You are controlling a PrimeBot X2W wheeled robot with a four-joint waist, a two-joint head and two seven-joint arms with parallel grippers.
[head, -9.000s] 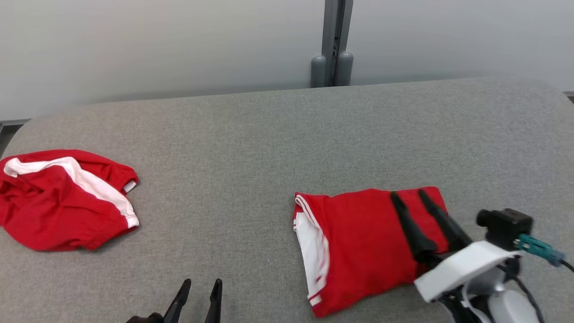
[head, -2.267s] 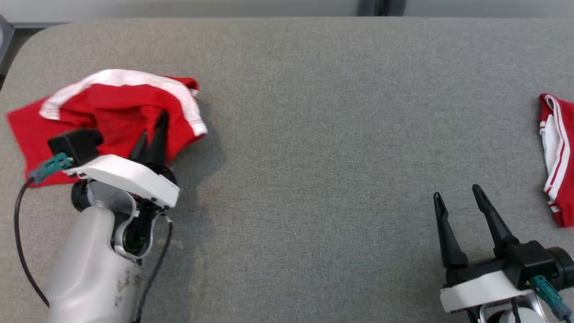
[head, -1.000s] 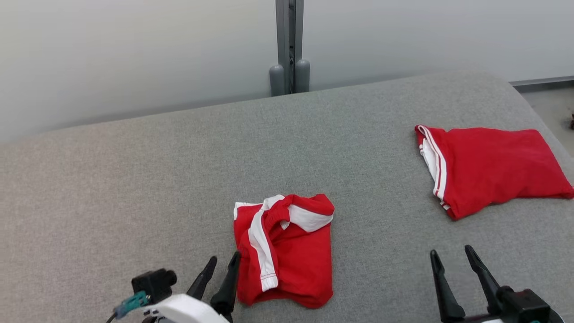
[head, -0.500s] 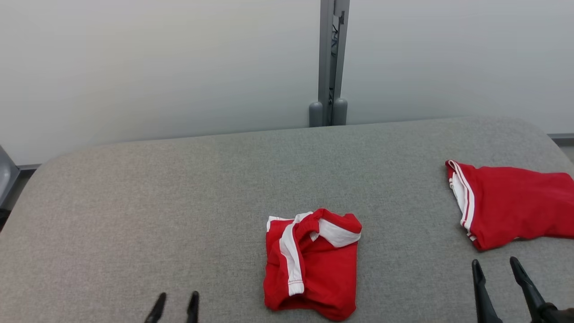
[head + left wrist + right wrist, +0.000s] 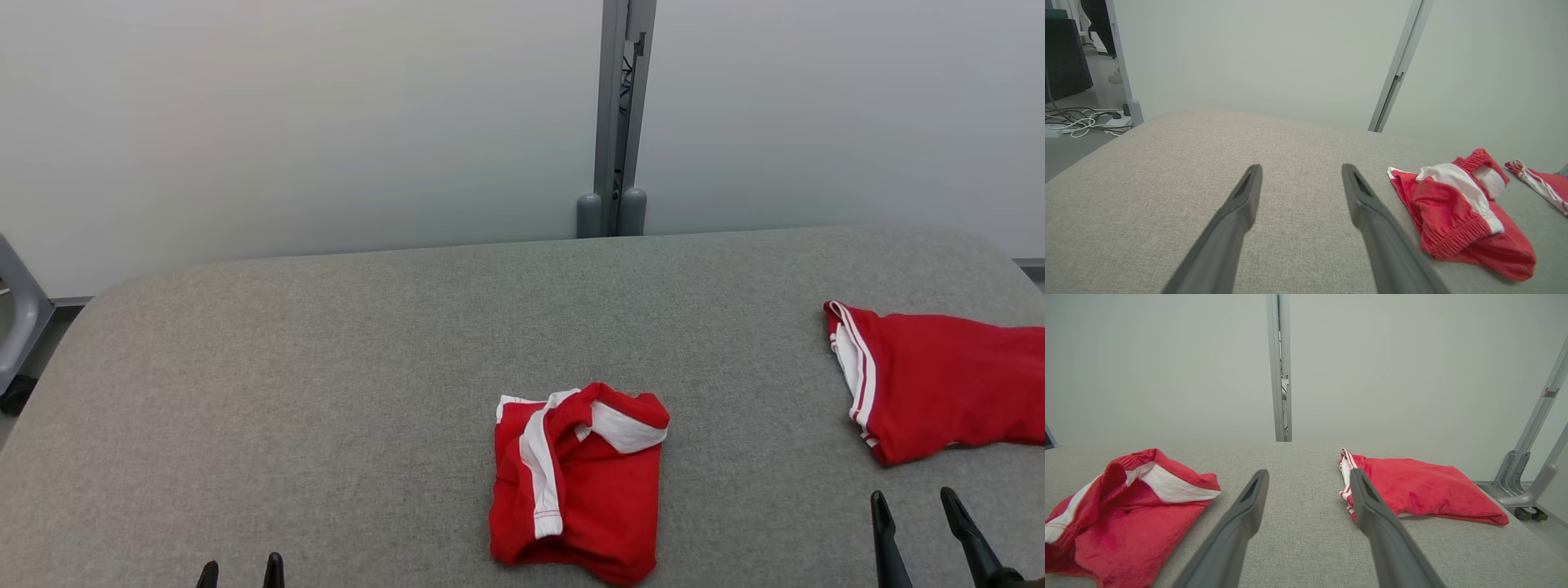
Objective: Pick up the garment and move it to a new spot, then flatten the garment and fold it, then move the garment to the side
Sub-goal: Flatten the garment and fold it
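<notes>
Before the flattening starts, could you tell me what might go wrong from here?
1. The crumpled garment lies bunched, waistband rolled over; a pinch by the open left hand may catch several layers, so it may not spread flat.
2. The folded garment lies just beyond the open right hand; a wide sweep could rumple it.

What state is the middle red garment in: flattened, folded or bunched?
Bunched. The middle red garment lies rumpled on the grey surface, waistband curled up and white stripe twisted, neither spread flat nor neatly folded.
</notes>
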